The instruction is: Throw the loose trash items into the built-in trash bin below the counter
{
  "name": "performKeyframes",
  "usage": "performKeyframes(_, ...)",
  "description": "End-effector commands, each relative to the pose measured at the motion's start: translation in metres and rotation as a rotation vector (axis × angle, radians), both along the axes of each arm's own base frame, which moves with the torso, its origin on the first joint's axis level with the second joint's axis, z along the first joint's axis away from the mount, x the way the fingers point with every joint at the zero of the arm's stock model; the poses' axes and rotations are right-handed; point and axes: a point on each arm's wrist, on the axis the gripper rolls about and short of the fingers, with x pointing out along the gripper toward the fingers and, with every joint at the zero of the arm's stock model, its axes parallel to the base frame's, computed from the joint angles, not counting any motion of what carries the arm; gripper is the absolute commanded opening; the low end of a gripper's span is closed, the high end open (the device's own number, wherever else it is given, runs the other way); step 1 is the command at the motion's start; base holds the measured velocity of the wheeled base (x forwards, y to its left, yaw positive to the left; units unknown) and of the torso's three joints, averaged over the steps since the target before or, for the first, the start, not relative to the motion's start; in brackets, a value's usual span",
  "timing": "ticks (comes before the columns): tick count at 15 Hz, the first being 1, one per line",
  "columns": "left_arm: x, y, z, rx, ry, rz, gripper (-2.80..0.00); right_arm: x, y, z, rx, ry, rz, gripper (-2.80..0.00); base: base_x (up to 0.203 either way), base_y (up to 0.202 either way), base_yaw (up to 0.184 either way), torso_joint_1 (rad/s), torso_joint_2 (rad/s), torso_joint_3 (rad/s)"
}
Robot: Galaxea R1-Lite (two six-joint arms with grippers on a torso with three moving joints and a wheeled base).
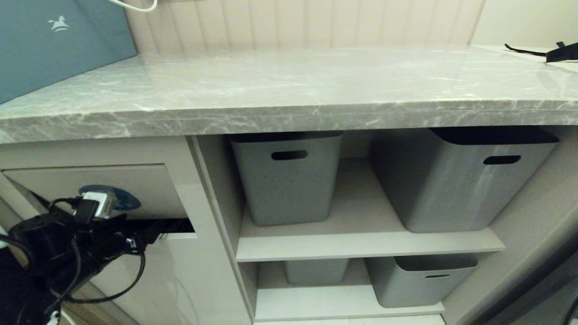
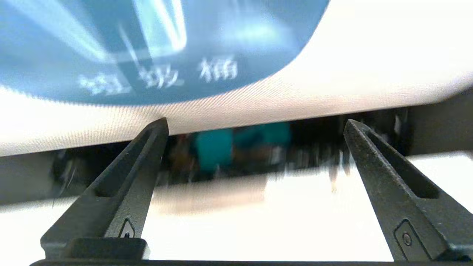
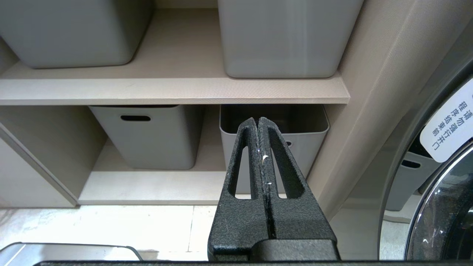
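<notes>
1. Head view: four grey storage bins, two on the upper shelf [image 1: 361, 243], two on the lower shelf [image 1: 343, 307]. Upper left bin [image 1: 289, 180], upper right bin [image 1: 465, 180], lower left bin [image 1: 316, 271], lower right bin [image 1: 420, 280].
2. One grey marble surface [image 1: 289, 90] with white veining and a thick front edge, on beige cabinetry. One teal box with a white horse logo [image 1: 54, 45] stands on its left end; one black strap [image 1: 551, 52] lies at the far right.
3. One built-in trash bin flap [image 1: 149, 189] under the surface at left, tilted in, with a dark slot along its lower edge. One blue oval icon [image 1: 124, 198] on it, partly hidden by the arm.
4. Left gripper [image 2: 255, 125]: fingers spread wide, nothing between them, tips right at the slot.
5. Trash: teal scraps [image 2: 221, 147] visible inside the dark slot, past the fingertips. Blurred; count can't be told.
6. Right gripper [image 3: 258, 122]: fingers pressed together, empty, hanging low in front of the lower shelf, pointed at the lower right bin.
7. Room: ribbed beige back wall behind the surface, pale floor tiles, a round glass appliance door [image 3: 439, 207] on the right.
</notes>
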Motion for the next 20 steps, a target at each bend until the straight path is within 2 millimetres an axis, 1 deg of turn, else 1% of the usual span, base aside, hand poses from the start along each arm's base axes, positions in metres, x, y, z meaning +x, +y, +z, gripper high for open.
performKeyframes(1, -0.028, -0.004, 0.009, 0.013, 0.004, 0.016, 0.0, 0.0, 0.0, 0.0, 0.0, -0.001, 0.0, -2.8, 0.0, 0.0, 0.0, 0.0, 0.0, 0.0)
performKeyframes(4, -0.058, -0.008, 0.022, 0.017, -0.021, 0.028, 0.0, 0.0, 0.0, 0.0, 0.0, -0.001, 0.0, -2.8, 0.0, 0.0, 0.0, 0.0, 0.0, 0.0)
performKeyframes(5, -0.068, -0.009, 0.026, 0.018, -0.029, 0.03, -2.8, 0.0, 0.0, 0.0, 0.0, -0.002, 0.0, -2.8, 0.0, 0.0, 0.0, 0.0, 0.0, 0.0)
performKeyframes(8, -0.096, -0.014, 0.042, 0.025, -0.082, 0.032, -2.8, 0.0, 0.0, 0.0, 0.0, -0.001, 0.001, -2.8, 0.0, 0.0, 0.0, 0.0, 0.0, 0.0)
performKeyframes(11, -0.128, -0.02, 0.067, 0.047, -0.194, 0.033, -2.8, 0.0, 0.0, 0.0, 0.0, -0.002, 0.001, -2.8, 0.0, 0.0, 0.0, 0.0, 0.0, 0.0)
performKeyframes(13, -0.155, -0.024, 0.079, 0.06, -0.258, 0.055, -2.8, 0.0, 0.0, 0.0, 0.0, -0.001, 0.0, -2.8, 0.0, 0.0, 0.0, 0.0, 0.0, 0.0)
performKeyframes(15, -0.187, -0.029, 0.085, 0.069, -0.317, 0.085, -2.8, 0.0, 0.0, 0.0, 0.0, 0.0, 0.001, -2.8, 0.0, 0.0, 0.0, 0.0, 0.0, 0.0)
performKeyframes(17, -0.22, -0.034, 0.081, 0.073, -0.355, 0.103, -2.8, 0.0, 0.0, 0.0, 0.0, -0.001, 0.001, -2.8, 0.0, 0.0, 0.0, 0.0, 0.0, 0.0)
performKeyframes(18, -0.233, -0.037, 0.075, 0.072, -0.353, 0.108, -2.8, 0.0, 0.0, 0.0, 0.0, -0.002, 0.001, -2.8, 0.0, 0.0, 0.0, 0.0, 0.0, 0.0)
performKeyframes(20, -0.254, -0.04, 0.055, 0.06, -0.293, 0.116, -2.8, 0.0, 0.0, 0.0, 0.0, 0.0, 0.002, -2.8, 0.0, 0.0, 0.0, 0.0, 0.0, 0.0)
